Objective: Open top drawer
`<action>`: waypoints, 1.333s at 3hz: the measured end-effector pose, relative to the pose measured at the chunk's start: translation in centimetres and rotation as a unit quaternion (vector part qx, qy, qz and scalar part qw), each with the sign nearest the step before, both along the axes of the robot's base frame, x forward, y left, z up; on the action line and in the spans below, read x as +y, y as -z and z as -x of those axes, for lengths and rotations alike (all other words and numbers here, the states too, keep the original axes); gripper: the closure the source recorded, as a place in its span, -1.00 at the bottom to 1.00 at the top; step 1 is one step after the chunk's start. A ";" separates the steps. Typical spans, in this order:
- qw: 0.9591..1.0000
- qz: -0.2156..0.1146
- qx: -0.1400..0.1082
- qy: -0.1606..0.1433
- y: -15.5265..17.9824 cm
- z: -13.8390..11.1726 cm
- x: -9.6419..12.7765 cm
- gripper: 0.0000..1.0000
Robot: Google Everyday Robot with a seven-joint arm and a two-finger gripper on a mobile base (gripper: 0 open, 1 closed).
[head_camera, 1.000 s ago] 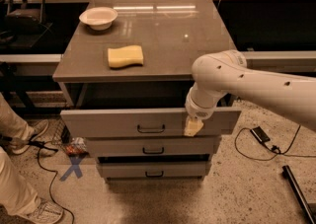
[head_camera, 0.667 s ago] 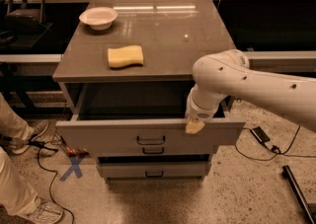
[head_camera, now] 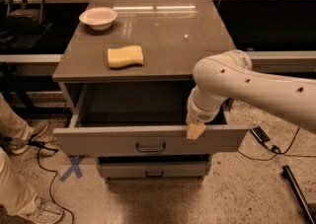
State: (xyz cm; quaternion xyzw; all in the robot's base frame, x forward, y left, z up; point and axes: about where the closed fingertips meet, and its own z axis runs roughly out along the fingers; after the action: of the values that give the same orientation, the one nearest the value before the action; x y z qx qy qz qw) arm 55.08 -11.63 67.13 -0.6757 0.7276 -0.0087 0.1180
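The top drawer (head_camera: 98,141) of the grey cabinet is pulled well out, its dark inside showing, with a small dark loop handle (head_camera: 150,147) at the centre of its flat front. My gripper (head_camera: 195,130) hangs from the white arm (head_camera: 247,87) at the drawer's upper front edge, right of the handle, with a yellowish finger tip over the rim. Two narrower drawers sit below; only the bottom one (head_camera: 154,170) shows its handle.
On the cabinet top (head_camera: 163,30) lie a yellow sponge (head_camera: 125,56) and a white bowl (head_camera: 98,18). A person's legs and shoe (head_camera: 19,178) stand at the left by a blue floor cross (head_camera: 73,168). Cables (head_camera: 269,144) lie on the floor at right.
The top drawer has slid farther out toward the camera, and my gripper has moved with its front edge.
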 end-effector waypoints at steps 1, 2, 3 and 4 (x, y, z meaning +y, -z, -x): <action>1.000 0.000 0.001 0.000 0.1 0.1 0.0 0.65; 1.000 0.001 0.002 -0.001 0.2 0.1 0.0 0.17; 1.000 0.001 0.002 -0.001 0.2 0.2 0.0 -0.29; 1.000 0.001 0.003 -0.002 0.3 0.2 0.0 -0.76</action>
State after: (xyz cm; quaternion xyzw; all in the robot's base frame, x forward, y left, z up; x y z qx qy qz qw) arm 54.86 -11.59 66.83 -0.6771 0.7269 -0.0074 0.1148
